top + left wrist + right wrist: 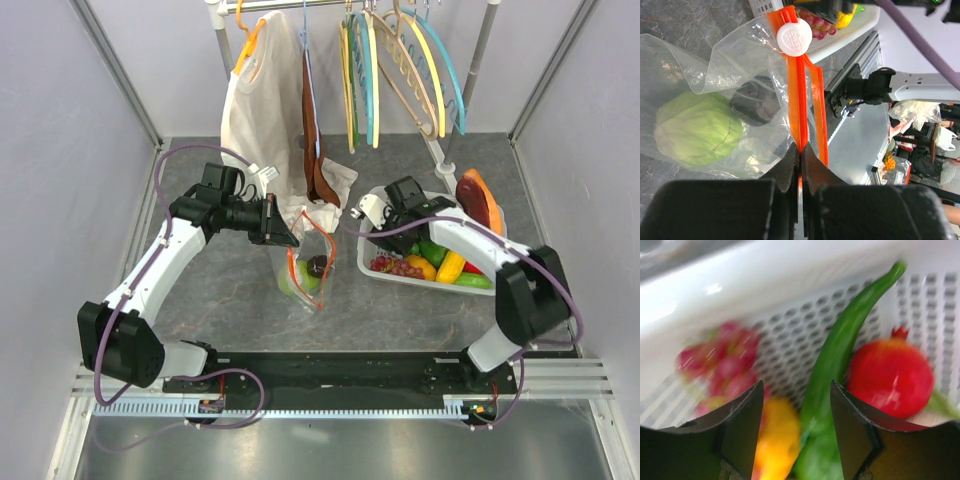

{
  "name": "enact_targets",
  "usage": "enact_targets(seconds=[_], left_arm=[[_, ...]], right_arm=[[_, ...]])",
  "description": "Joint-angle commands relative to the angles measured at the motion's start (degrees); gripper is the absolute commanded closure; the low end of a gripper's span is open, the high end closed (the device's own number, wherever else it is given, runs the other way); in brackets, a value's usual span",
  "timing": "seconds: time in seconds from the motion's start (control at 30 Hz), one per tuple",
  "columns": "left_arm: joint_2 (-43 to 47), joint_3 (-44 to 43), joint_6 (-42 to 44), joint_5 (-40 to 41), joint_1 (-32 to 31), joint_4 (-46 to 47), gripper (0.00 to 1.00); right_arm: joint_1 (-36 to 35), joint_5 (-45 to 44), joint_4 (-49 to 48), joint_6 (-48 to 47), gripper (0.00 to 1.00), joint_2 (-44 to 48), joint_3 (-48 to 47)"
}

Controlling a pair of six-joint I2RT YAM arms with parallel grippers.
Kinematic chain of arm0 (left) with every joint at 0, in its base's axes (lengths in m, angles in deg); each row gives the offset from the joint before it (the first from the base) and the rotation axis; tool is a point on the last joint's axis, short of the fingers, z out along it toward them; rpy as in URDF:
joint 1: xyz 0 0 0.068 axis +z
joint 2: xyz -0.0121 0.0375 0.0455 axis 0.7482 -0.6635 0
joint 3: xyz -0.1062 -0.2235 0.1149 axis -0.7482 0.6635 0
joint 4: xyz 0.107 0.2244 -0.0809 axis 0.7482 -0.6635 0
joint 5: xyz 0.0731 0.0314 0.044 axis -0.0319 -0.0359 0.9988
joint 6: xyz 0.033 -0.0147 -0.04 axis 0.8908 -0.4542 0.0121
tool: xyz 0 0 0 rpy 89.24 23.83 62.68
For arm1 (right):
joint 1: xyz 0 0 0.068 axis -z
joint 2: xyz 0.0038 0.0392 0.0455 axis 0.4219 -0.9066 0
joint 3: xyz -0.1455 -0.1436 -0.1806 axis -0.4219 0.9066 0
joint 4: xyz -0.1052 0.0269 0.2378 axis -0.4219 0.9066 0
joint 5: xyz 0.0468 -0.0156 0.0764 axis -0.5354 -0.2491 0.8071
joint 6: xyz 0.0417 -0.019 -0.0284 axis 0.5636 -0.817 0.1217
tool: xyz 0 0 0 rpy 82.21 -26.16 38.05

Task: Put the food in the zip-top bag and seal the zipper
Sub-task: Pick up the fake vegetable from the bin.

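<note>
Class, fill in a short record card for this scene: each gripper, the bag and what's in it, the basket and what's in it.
Left gripper: shut on the orange zipper
Right gripper: open, low in the basket, a finger on either side of the green pepper
Bag: clear, not sealed
In bag: round green food, dark item
Basket: white, slotted
In basket: green pepper, grapes, yellow piece, pomegranate
</note>
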Motion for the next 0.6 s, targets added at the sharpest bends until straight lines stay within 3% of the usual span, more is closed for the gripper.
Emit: enact_targets(seconds=[0.0,0.3,0.57], left_arm=[[0.88,0.03,-0.39,-1.32,0.28,-0.4,0.98],[0.88,0.47,0.4,-1.06,0.36,-0.4,0.98],[0.35,0.12,0.58,-1.59,0.36,-0.4,0.98]], right_arm=[[0.0,-4.07,-5.77,-1.97,0.37,-5.88,-5.38],[0.09,-7.06,-5.16,-3.03,0.37,-15.2,-12.23],[1.32,-4.7,3.0,-4.08,0.35,-20.48,-16.1]])
